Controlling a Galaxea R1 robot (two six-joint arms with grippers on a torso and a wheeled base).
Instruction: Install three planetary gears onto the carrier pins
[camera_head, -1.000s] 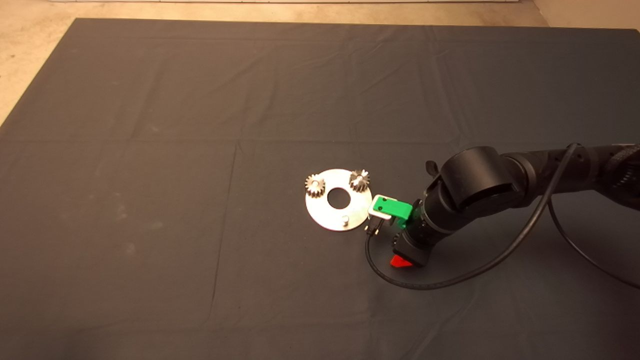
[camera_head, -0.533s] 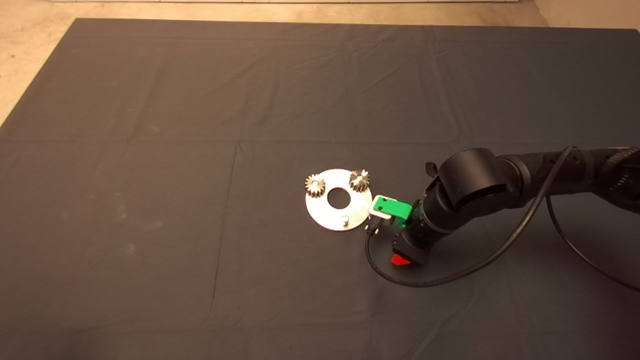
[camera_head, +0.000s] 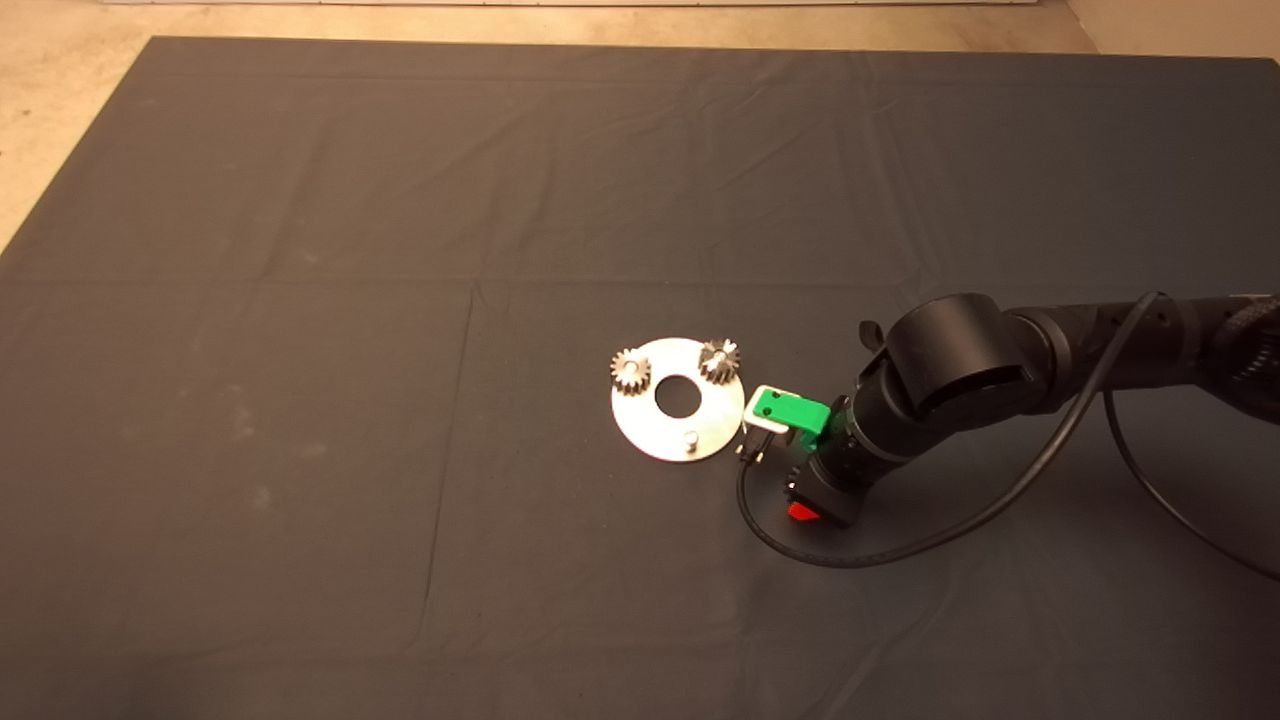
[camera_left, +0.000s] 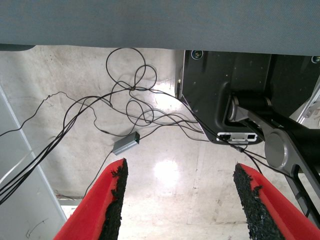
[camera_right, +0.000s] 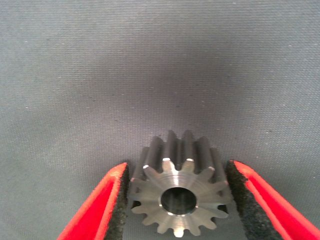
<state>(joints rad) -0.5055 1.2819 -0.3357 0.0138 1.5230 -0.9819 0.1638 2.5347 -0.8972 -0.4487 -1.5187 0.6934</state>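
A dark mat (camera_head: 400, 300) with creases covers the table, and pale floor (camera_head: 60, 60) shows beyond its far and left edges. Near the middle of the mat lies a flat shiny disc (camera_head: 650, 425) with a large centre hole. Two gears sit on its pins: one gear (camera_head: 630, 371) at the disc's far left rim, another gear (camera_head: 719, 360) at its far right rim. The third pin (camera_head: 690, 439), at the near side of the disc, stands bare. The right arm (camera_head: 1000, 370) reaches in from the right, a black cable (camera_head: 900, 550) looping from it over the mat, and the right gripper (camera_head: 803, 510) hangs just right of the disc, apart from it. In the right wrist view its fingers (camera_right: 107, 205) pinch the third gear (camera_right: 180, 197) between their black pads, the gear's centre hole facing the camera, with bare mat behind. The left gripper (camera_left: 177, 200) is parked out of the head view, its jaws spread; beyond them show a shiny floor, tangled thin cables (camera_left: 130, 100) and the robot's dark base (camera_left: 235, 95).
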